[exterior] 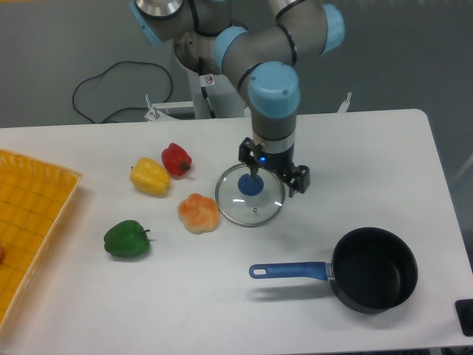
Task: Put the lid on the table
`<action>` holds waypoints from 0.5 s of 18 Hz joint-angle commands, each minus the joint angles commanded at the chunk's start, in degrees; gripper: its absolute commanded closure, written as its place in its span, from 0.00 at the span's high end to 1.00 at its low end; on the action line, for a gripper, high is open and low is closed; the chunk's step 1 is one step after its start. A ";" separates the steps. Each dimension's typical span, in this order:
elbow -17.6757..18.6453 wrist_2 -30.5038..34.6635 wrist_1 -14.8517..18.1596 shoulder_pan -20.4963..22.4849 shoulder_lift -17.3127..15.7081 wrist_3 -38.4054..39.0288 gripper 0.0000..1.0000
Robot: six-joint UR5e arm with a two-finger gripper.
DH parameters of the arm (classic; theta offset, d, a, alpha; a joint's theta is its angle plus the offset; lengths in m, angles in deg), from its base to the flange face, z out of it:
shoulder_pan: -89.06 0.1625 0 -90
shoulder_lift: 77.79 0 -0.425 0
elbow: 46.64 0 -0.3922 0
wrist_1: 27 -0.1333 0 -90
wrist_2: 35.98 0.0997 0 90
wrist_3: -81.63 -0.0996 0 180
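Observation:
The lid (250, 201), clear glass with a metal rim and a blue centre knob, lies flat on the white table (222, 296) near its middle. My gripper (275, 171) hangs well above the lid's upper right edge, shifted right of the knob. Its fingers (298, 180) are spread apart with nothing between them, so the gripper is open. The blue knob is partly hidden by one finger, but not gripped.
A dark saucepan (373, 268) with a blue handle sits at the front right. Left of the lid lie a lumpy orange-brown object (199, 213), a yellow pepper (150, 176), a red pepper (176, 159) and a green pepper (126, 239). A yellow gridded tray (29, 214) fills the left edge.

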 joint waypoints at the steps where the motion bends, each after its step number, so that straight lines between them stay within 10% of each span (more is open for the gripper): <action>1: -2.11 -0.10 1.93 1.32 0.70 -3.77 1.00; 9: -6.87 2.34 4.85 5.11 3.69 -17.32 1.00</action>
